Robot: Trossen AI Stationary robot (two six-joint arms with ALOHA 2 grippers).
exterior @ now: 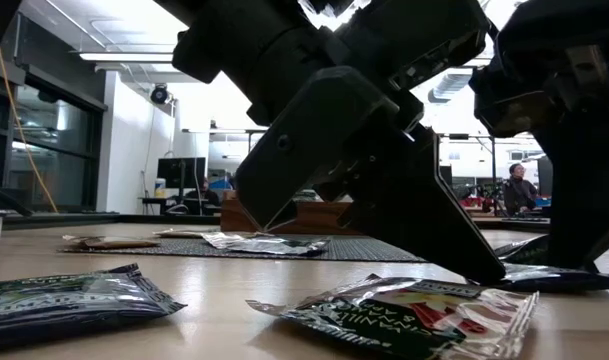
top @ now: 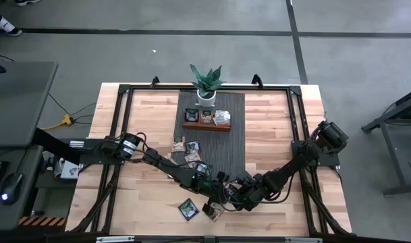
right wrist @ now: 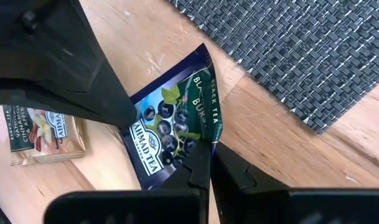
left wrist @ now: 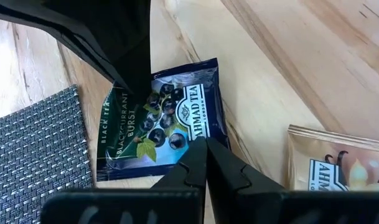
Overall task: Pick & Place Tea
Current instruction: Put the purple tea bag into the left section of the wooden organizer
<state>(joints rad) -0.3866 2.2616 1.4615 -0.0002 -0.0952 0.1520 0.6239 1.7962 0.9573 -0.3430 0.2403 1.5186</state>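
Right gripper pinched shut on blackcurrant tea sachet; left gripper closed, touching its opposite edge.

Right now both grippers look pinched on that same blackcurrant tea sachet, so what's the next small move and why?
Probably open the left gripper and let the right gripper keep the blackcurrant sachet. Both are shut on opposite edges of the sachet near the front of the table, beside the woven mat, so neither can carry it to the wooden tray while the other holds on.
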